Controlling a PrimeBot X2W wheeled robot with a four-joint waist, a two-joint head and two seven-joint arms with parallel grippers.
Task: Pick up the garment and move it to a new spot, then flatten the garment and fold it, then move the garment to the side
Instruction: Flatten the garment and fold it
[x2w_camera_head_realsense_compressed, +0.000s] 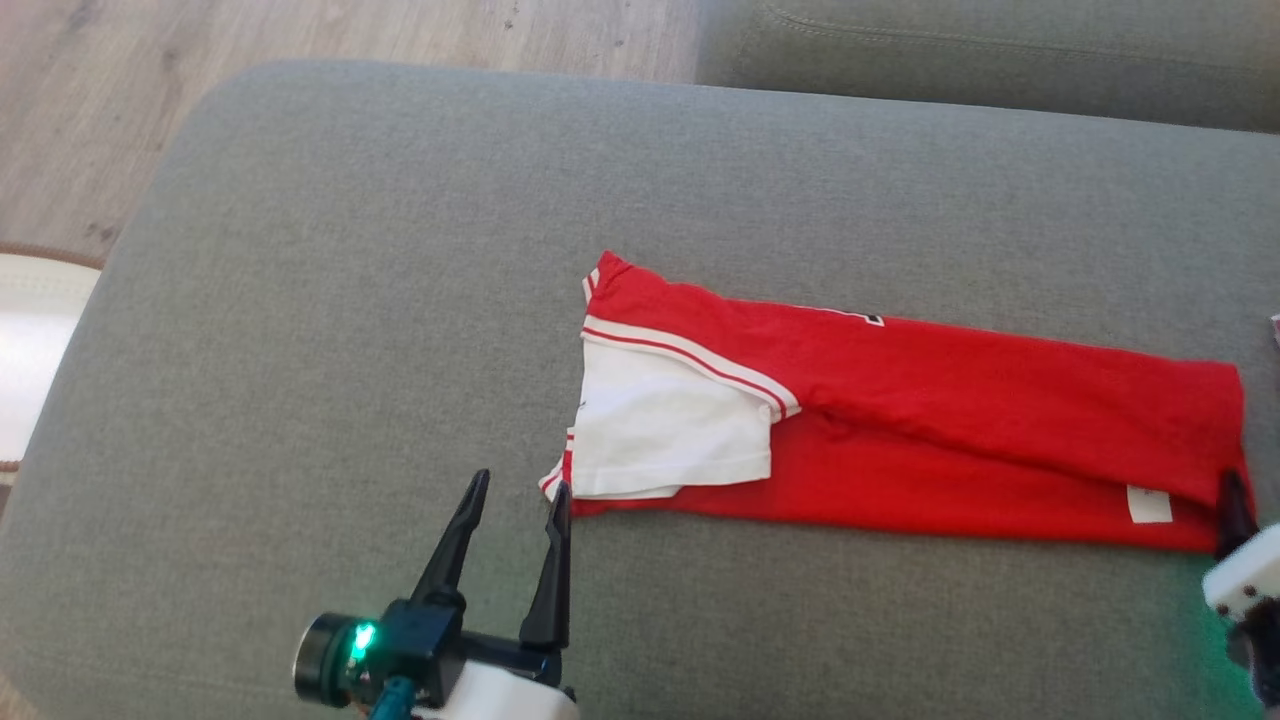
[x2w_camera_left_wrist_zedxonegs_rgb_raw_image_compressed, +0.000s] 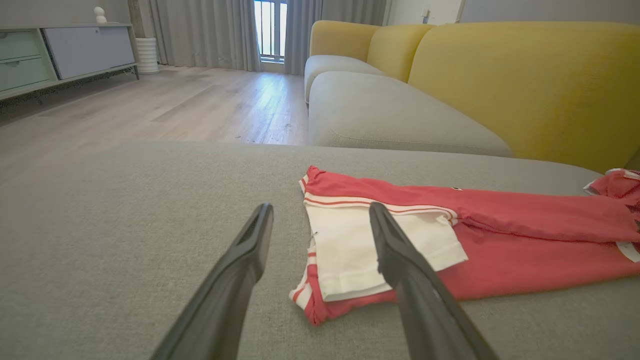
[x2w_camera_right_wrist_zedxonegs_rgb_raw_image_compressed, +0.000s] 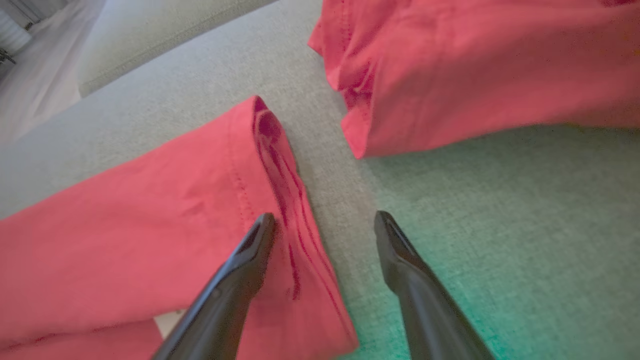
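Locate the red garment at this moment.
In the head view, the red garment lies folded right of centre on the grey cushion, its white-sleeve end by the left gripper and its hem end by the right gripper.

You have a broad grey cushion with rounded corners carrying everything here. On it lies the garment, a red shirt folded into a long narrow strip, flat across the cushion's right half. Its white sleeve and striped trim sit at the left end, and a small white tag near the right end. Just past that right end, a second red cloth lies apart from it.
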